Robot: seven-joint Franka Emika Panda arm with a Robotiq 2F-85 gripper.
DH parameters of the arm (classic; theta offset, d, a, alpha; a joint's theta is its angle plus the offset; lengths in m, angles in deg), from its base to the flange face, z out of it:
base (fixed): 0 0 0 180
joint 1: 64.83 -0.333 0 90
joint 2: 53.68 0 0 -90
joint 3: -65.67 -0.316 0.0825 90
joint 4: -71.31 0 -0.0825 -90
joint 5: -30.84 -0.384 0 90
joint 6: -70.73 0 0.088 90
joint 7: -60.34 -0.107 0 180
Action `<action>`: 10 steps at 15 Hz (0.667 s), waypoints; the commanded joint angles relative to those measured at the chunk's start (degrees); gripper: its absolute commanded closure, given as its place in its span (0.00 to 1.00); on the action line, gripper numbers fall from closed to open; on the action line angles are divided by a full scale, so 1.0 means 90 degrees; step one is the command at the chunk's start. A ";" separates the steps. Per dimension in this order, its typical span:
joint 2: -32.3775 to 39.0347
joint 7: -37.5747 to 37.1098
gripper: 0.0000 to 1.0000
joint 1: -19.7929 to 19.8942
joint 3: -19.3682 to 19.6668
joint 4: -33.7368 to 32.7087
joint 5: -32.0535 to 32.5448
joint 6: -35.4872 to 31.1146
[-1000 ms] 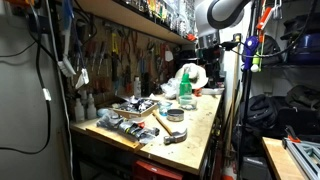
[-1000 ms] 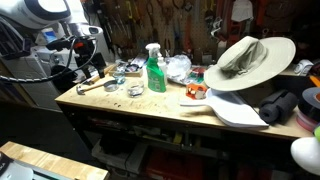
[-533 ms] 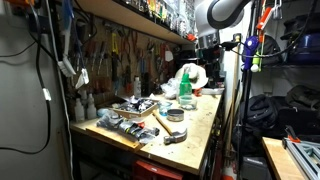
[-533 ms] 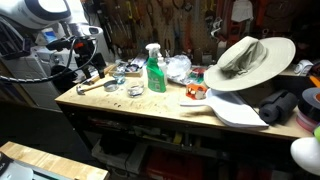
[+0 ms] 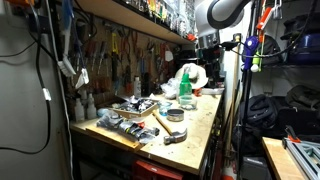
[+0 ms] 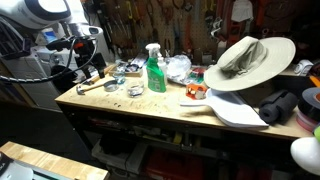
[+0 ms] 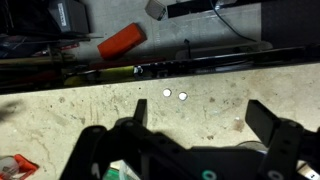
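The two fingers (image 7: 135,118) of the gripper (image 7: 200,118) stand spread wide apart with nothing between them. They hang above a bare, pale stretch of the bench (image 7: 60,110) without touching it. Just past the fingertips in the wrist view lie two small white spots (image 7: 167,93), side by side on the bench top. Beyond them the top ends at a dark edge. One orange block (image 7: 121,40) lies further out, lower down in the shadow, and one small red thing (image 7: 15,165) shows at the corner of that view, too cut off to name. In both exterior views the arm (image 5: 222,12) rises high over the bench. Its white joint is at the top and the wrist is turned down, so the gripper points at the surface from well above. On the bench in an exterior view there are one wooden-handled hammer (image 6: 93,85) at the end nearest the arm, one green spray bottle (image 6: 155,70) standing upright near the middle, and one wide-brimmed hat (image 6: 245,58) propped up at the far end — all well apart from the fingers. Many hand tools hang in rows on the wall (image 6: 180,25) behind, too small to count. The bottle carries a label, but no writing on it can be read.
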 commanded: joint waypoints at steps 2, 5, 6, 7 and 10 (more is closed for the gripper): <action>0.0191 0.0186 0.00 -0.0218 0.0040 -0.0210 -0.0151 -0.0176; 0.0522 0.0708 0.00 -0.0466 0.0148 -0.0618 -0.0768 -0.0681; 0.0644 0.0780 0.00 -0.0506 0.0155 -0.0753 -0.0953 -0.0759; 0.0782 0.0832 0.00 -0.0529 0.0150 -0.0890 -0.1089 -0.0822; 0.1242 0.1006 0.00 -0.0536 0.0165 -0.1235 -0.1436 -0.0969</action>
